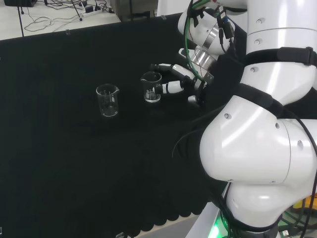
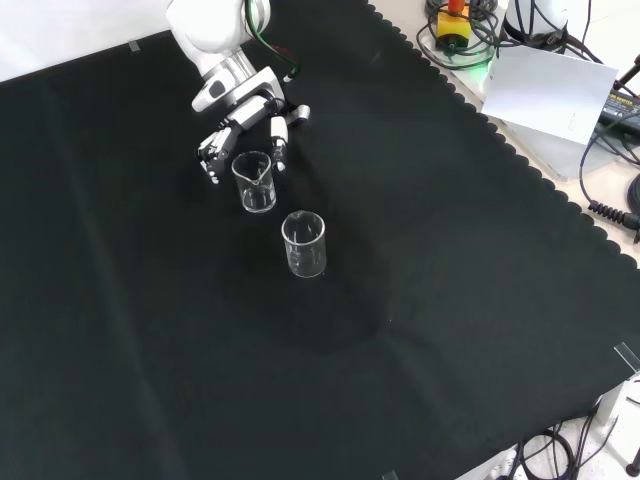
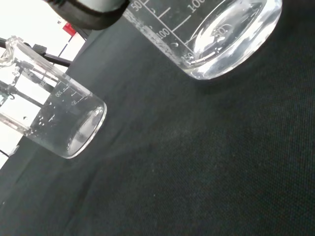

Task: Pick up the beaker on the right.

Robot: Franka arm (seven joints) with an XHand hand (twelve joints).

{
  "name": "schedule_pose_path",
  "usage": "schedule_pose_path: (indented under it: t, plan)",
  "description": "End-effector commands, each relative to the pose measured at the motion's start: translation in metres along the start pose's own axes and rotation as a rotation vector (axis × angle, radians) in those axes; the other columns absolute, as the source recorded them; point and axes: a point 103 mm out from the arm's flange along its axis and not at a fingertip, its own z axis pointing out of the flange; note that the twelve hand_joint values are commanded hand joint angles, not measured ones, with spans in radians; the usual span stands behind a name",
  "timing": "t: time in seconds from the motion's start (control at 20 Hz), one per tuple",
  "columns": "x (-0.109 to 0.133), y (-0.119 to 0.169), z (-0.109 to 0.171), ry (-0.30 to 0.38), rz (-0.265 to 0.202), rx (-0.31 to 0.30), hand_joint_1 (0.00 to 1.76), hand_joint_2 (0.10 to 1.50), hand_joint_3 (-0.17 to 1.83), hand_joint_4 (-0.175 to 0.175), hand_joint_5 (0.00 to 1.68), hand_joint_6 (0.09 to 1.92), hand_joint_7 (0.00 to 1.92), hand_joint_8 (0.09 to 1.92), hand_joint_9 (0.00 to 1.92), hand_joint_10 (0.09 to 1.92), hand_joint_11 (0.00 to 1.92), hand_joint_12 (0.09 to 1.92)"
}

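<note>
The robot hand (image 1: 173,84), fingers spread and unclenched beside the right beaker (image 1: 151,87), risked tipping it while closing.

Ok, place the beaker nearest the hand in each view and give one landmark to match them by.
Head view: near beaker just left of the hand, right of the other beaker.
Front view: near beaker below the hand, other beaker lower right.
Wrist view: near beaker, close and large.
Landmark: the other beaker.
</note>
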Motion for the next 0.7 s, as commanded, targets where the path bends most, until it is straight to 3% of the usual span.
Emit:
schedule_pose_path:
  t: [0.05, 0.7]
  plan:
    - [0.0015, 0.0005, 0.0023, -0.011, -0.007, 0.02, 0.8, 0.83, -0.17, -0.026, 0.41, 0.09, 0.3, 0.65, 0.41, 0.6, 0.0, 1.37]
    - [0.0036, 0.0046, 0.0063, -0.029, 0.005, 0.008, 0.8, 0.83, -0.17, -0.027, 0.44, 0.09, 0.31, 0.65, 0.42, 0.6, 0.0, 1.37]
